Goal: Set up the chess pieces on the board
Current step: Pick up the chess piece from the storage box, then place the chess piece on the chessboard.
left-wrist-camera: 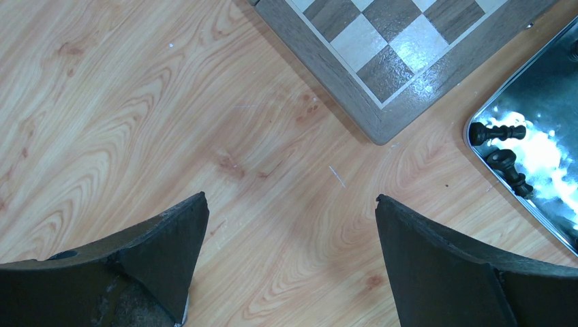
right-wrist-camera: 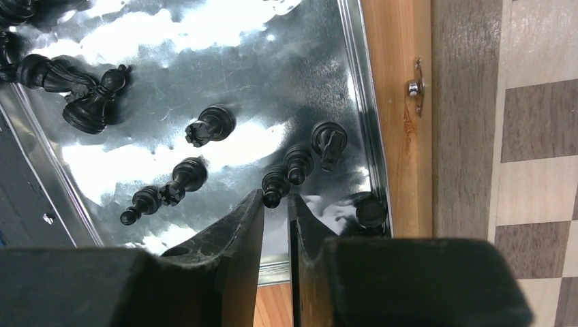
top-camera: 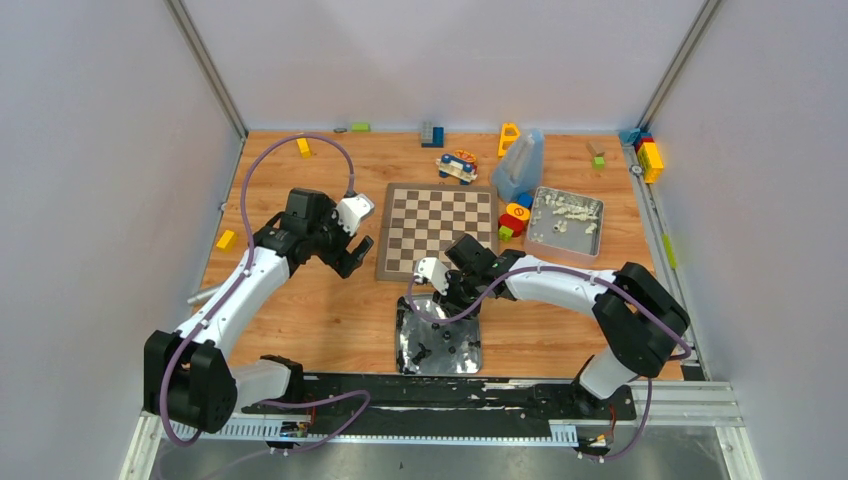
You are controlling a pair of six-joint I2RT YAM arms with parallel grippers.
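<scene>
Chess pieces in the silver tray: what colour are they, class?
Black chess pieces; clearest in right wrist view.

**Tabletop and what sits on it**

We see a light wooden tabletop point(top-camera: 330, 320). At centre lies a flat square wooden chessboard with brown and cream checks point(top-camera: 438, 232). A shiny silver square metal tray point(top-camera: 402, 350) sits just beside its near edge. Right of the board we note a grey metal tray point(top-camera: 585, 248) and a translucent plastic jug point(top-camera: 520, 165), and beyond the board's far edge a small toy car point(top-camera: 457, 166). Coloured toy blocks point(top-camera: 227, 239) lie scattered near the edges.

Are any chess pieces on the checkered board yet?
No, the board is bare; the black pieces lie in the silver tray.
</scene>
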